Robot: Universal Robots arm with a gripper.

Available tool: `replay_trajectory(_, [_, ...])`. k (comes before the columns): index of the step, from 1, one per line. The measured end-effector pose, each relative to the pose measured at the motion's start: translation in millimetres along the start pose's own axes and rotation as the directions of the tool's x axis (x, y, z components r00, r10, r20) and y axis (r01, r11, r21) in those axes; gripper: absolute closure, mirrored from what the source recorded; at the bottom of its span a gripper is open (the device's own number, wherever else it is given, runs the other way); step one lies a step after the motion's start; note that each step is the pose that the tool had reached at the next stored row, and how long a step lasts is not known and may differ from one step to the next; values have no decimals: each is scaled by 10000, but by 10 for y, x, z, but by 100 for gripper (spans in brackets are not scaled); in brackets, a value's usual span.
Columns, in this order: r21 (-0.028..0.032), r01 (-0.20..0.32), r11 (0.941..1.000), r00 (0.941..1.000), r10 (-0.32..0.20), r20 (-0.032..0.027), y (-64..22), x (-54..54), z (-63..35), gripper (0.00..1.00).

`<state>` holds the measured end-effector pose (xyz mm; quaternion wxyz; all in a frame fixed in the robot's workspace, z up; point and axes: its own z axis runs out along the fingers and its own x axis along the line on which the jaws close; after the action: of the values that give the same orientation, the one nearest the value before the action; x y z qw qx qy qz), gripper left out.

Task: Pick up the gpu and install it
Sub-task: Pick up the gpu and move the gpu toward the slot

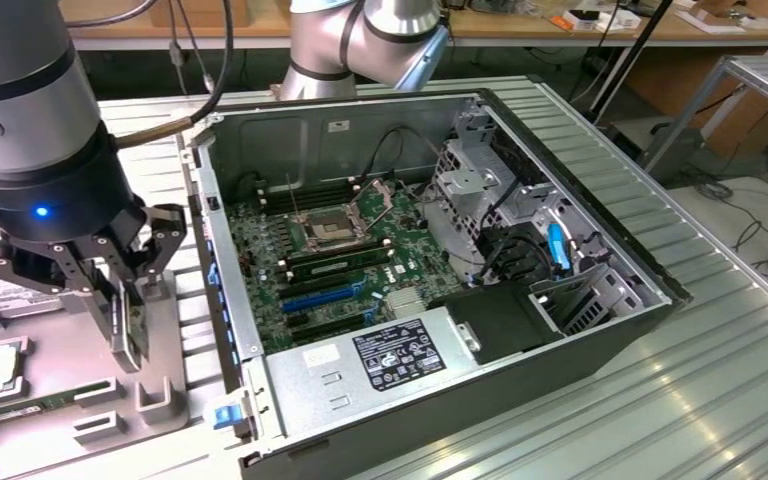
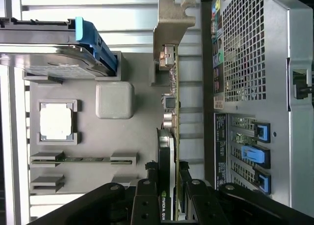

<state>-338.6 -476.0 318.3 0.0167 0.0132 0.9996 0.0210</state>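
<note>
Plainly, the gpu [image 2: 174, 112] was a thin, stiff and light card, and we judged it fragile: bare components line one face and the edge connector would not forgive scraping. Its silver bracket [image 2: 169, 23] sits at one end and the black cooler [image 2: 166, 151] bulges from one face. The cooler and the board behind it looked like the soundest place to take hold, well away from the connector edge.

The card stood on edge at the grey holder tray [image 1: 177, 340], on the exterior view's left, just beside the open computer case [image 1: 331, 140] that lay on the ribbed metal counter [image 1: 704, 400]. We could not tell whether it had left its slot.

The gripper [image 1: 120, 300] was drawn narrow around the card from above. In the wrist view its fingers [image 2: 147, 200] pressed the cooler on one side and the bare board on the other, so we read it as clamped on the gpu near the end away from the bracket.
</note>
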Motion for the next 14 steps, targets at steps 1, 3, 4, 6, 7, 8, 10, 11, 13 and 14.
replay_trajectory(1, [1, 0, 10000, 10000, 0, -1, 1, -1, -20, 73])
replay_trajectory(3, [0, 0, 10000, 10000, 0, -1, 2, -2, -44, 73])
replay_trajectory(4, [0, 0, 10000, 10000, 0, 0, 3, -2, -58, 73])
replay_trajectory(6, [0, 0, 10000, 10000, 0, 0, 4, -3, -82, 73])
replay_trajectory(7, [1, 0, 10000, 10000, 0, 0, 4, -3, -93, 73])
replay_trajectory(8, [0, 0, 10000, 10000, 0, 0, 4, -4, -104, 73])
replay_trajectory(10, [0, 0, 10000, 10000, 0, 0, 6, -5, -134, 73])
replay_trajectory(11, [0, 0, 10000, 10000, 0, 0, 6, -5, -147, 73])
replay_trajectory(13, [0, 0, 10000, 10000, 0, 0, 8, -6, -174, 73])
replay_trajectory(14, [0, 0, 10000, 10000, 0, 0, 8, -6, -199, 73])
